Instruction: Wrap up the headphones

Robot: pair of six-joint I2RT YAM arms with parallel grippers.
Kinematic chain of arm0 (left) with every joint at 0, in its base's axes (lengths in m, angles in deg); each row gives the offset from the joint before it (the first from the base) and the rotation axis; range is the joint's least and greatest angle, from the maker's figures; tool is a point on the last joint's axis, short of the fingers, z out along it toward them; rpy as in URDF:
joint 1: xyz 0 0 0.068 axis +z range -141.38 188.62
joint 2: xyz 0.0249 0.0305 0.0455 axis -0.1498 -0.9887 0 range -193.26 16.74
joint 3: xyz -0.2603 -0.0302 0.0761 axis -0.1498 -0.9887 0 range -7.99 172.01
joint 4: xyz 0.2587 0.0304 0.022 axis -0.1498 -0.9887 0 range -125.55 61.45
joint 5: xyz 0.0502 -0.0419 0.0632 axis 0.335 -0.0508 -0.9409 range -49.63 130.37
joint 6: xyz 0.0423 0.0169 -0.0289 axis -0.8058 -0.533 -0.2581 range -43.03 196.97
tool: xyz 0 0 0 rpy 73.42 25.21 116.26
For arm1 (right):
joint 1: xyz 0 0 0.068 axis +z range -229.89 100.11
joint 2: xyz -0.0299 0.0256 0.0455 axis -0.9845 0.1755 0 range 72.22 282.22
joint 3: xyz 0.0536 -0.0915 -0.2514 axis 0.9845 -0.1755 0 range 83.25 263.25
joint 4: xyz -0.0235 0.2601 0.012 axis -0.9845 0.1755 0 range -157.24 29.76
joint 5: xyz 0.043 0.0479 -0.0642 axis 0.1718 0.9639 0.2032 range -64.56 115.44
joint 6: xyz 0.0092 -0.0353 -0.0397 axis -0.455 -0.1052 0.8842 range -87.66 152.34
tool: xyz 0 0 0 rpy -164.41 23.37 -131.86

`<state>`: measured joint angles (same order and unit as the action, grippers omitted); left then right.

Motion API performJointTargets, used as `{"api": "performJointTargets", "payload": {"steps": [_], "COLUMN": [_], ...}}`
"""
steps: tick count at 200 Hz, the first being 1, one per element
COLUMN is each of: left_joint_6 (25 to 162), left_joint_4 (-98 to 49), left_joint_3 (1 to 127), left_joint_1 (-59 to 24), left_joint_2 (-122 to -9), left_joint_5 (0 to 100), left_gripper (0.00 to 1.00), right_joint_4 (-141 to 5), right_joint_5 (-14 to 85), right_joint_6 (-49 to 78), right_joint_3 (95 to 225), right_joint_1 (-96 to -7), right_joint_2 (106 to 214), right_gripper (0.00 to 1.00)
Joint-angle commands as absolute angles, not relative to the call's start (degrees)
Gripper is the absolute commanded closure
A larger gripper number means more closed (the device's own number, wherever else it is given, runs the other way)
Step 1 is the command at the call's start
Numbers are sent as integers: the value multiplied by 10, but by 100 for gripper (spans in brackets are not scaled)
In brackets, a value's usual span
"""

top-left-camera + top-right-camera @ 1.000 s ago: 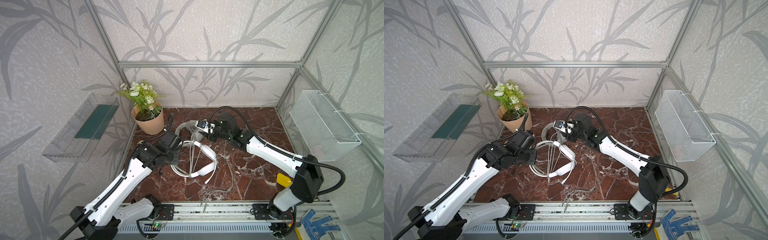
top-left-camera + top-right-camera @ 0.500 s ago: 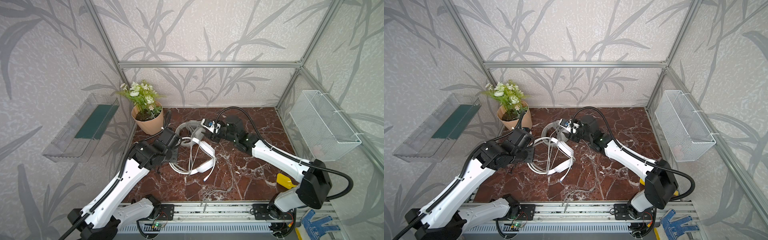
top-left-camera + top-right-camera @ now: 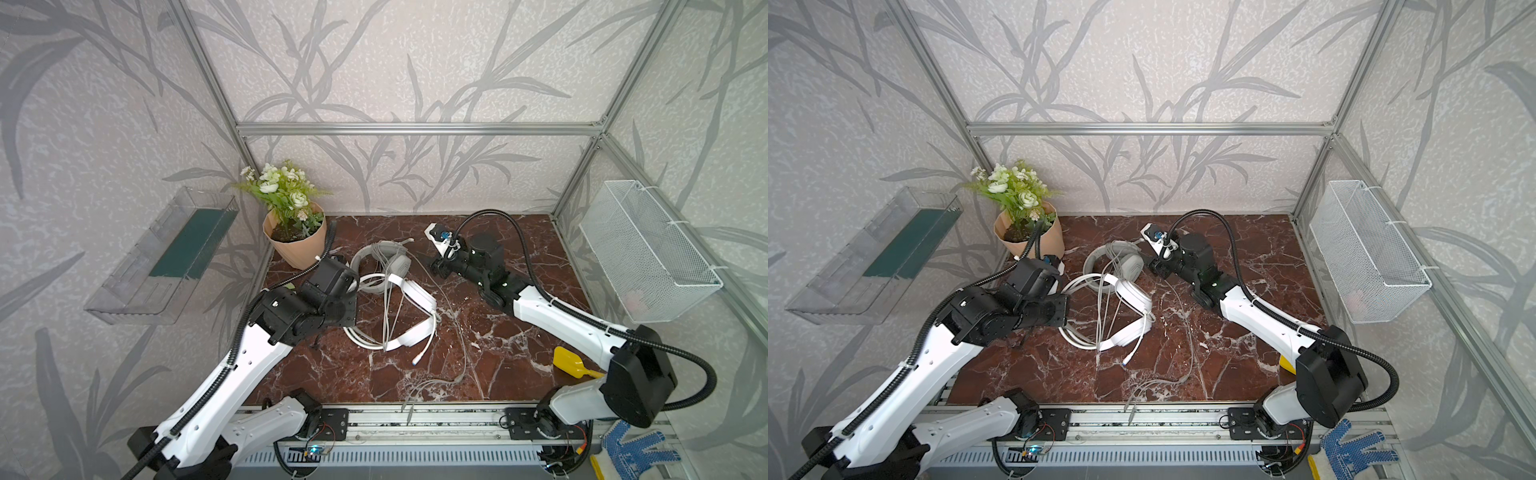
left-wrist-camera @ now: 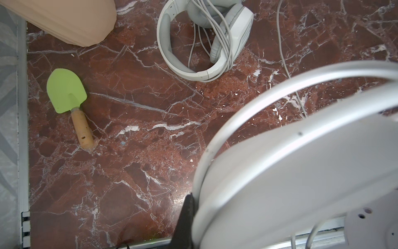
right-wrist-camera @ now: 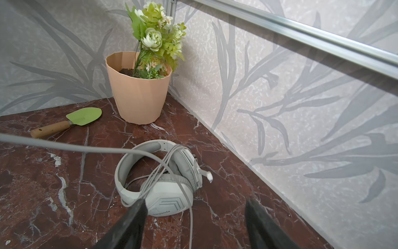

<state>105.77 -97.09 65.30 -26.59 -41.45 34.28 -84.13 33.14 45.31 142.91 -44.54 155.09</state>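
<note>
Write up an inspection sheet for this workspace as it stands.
Surface: red-brown marble tabletop, white-veined.
Job's things: greyish-white headset lies by the flower pot, cable looped over it; glossy white headset mid-table.
Clutter: green trowel, yellow scoop.
Grippers: left gripper shut on the glossy white headset; right gripper open, empty.
Cables: a loose pale cable trails towards the front edge.
Surroundings: clear wall tray, wire basket, blue glove by the front rail.

Worktop [image 4: 129,133] is gleaming as polished red marble; white headphones [image 4: 301,172] are showing smooth plastic; grey-white headphones [image 5: 168,200] beside the flowerpot [image 5: 137,99] are looking matt.
</note>
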Motion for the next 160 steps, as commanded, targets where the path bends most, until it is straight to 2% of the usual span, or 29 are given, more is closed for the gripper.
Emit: {"api": "performJointTargets", "payload": {"steps": [1,42,53,105,134,160], "left_joint_6": [1080,1088,1093,1116,1125,1135], "left_joint_4": [-948,-942,-947,-950,-958,-970], "left_joint_3": [682,688,691,714,728,746], "left_joint_1": [-266,-267,-266,-267,-265,-265], "left_joint_2": [-406,-401,-405,-410,-414,-420], "left_joint_5": [377,384,387,401,406,410], "left_gripper": [100,100,100,100,100,100], "right_joint_4": [-902,-921,-944,-1027,-1124,-1133], "right_joint_5": [374,313,298,267,266,289], "right_joint_6": [377,339,326,258,238,242], "right_joint_3": [1412,1365,1344,1271,1224,1211], "right_joint_1": [-464,-465,-465,-466,-469,-473], "right_joint_2": [1533,1523,1522,1543,1566,1583], "right_gripper": [23,11,0,1,1,1]}}
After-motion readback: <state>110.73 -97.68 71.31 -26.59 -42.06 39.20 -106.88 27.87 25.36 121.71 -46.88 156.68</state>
